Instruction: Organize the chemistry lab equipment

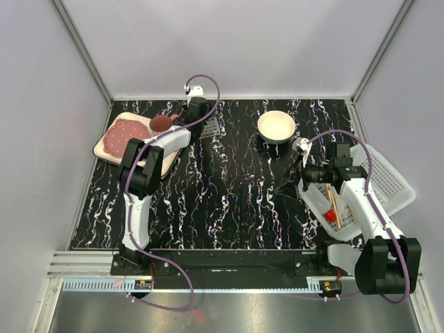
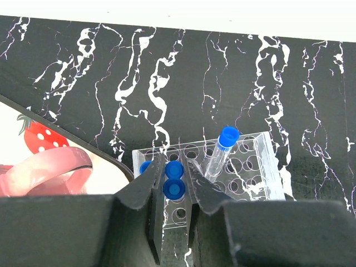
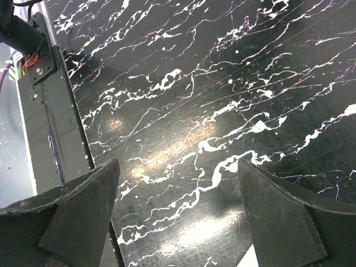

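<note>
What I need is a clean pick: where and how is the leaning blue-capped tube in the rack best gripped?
Probably the clear shaft just under the blue cap, approached from above along the lean. The leaning tube sits sunk in the clear rack, so only its upper part is free.

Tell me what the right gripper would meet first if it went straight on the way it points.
The bare black marbled tabletop; nothing shows ahead of the open right gripper, though how far off the surface lies is unclear.
</note>
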Available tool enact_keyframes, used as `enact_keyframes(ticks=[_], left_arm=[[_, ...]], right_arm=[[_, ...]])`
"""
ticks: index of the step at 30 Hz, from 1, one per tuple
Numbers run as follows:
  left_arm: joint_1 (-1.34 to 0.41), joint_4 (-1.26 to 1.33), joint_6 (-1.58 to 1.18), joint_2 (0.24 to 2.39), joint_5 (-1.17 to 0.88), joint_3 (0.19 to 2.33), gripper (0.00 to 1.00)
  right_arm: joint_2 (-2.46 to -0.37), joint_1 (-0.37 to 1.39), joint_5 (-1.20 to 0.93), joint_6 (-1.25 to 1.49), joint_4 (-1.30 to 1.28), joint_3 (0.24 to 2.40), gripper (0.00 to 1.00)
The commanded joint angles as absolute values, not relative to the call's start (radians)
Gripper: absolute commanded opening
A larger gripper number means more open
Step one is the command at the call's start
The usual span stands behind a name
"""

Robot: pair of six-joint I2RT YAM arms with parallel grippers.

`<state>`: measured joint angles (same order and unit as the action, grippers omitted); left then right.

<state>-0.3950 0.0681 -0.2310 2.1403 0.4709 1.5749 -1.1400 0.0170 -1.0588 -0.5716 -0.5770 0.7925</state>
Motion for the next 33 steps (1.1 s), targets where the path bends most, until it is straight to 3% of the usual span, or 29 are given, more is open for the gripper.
enact_keyframes(ticks=[1, 9, 13, 17, 27, 33], left_arm=[[-0.397, 0.123, -0.210, 2.089, 0.480, 1.552, 0.19], [-0.397, 0.143, -0.218, 2.062, 0.479, 1.506, 0.29], [-0.397, 0.161, -0.221, 2.030, 0.485, 1.482, 0.53], [-0.397, 0.175, -0.218, 1.990, 0.483, 1.454, 0.64], [-0.396, 0.170, -0.180, 1.898, 0.439, 1.453, 0.69], [-0.365, 0.066, -0.207, 1.812, 0.353, 1.460, 0.85]], right_arm=[[-1.135, 0.008, -1.075, -0.591, -0.584, 0.811, 0.92], [-1.135, 0.005, -1.077, -0.594, -0.584, 0.811, 0.92], [-1.135, 0.006, -1.077, -0.592, -0.584, 0.811, 0.92], [-1.135, 0.005, -1.080, -0.592, -0.583, 0.810, 0.92], [-1.134, 0.006, -1.081, -0.595, -0.584, 0.807, 0.92], [-1.134, 0.006, -1.078, -0.597, -0.584, 0.807, 0.92]])
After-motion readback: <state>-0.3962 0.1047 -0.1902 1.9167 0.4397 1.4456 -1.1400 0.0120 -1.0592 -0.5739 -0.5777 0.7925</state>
